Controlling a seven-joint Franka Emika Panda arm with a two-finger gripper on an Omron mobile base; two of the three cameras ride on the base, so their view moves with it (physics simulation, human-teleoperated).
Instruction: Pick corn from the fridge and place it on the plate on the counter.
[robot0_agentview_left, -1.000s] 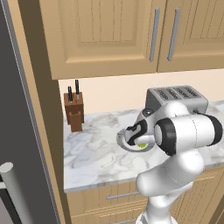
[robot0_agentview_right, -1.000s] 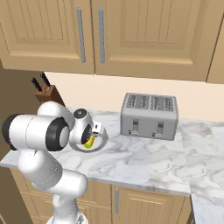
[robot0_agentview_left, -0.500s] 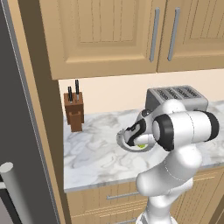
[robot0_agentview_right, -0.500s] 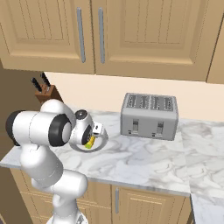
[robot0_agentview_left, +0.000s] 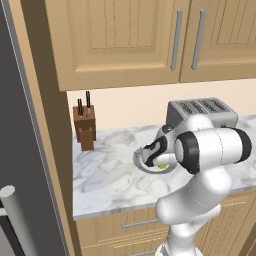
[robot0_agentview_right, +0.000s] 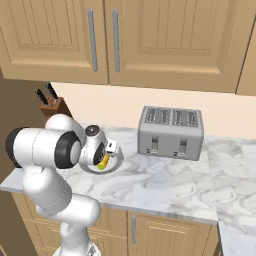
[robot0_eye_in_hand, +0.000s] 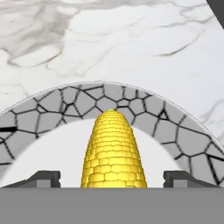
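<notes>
The yellow corn (robot0_eye_in_hand: 113, 148) lies on the plate (robot0_eye_in_hand: 175, 131), a grey dish with a cracked-stone rim, on the marble counter (robot0_agentview_left: 107, 172). My gripper (robot0_eye_in_hand: 112, 178) hangs just over it, open: the two dark fingertips (robot0_eye_in_hand: 43, 177) stand wide on either side of the cob, with a gap on each side. In the left base view the hand (robot0_agentview_left: 153, 152) covers most of the plate (robot0_agentview_left: 139, 163), and a bit of corn (robot0_agentview_left: 161, 166) shows under it. In the right base view the corn (robot0_agentview_right: 103, 163) peeks out below the hand on the plate (robot0_agentview_right: 118, 158). The dark fridge (robot0_agentview_left: 20, 150) stands at the left.
A silver toaster (robot0_agentview_right: 171, 132) stands right of the plate, close to the wall. A wooden knife block (robot0_agentview_left: 85, 129) stands at the back left of the counter. Wooden wall cabinets (robot0_agentview_left: 125, 40) hang above. The fridge's bar handle (robot0_agentview_left: 17, 217) juts in at the lower left.
The jaws have gone from shut on the corn to wide open, leaving the cob lying on the plate. The arm has shifted only slightly.
</notes>
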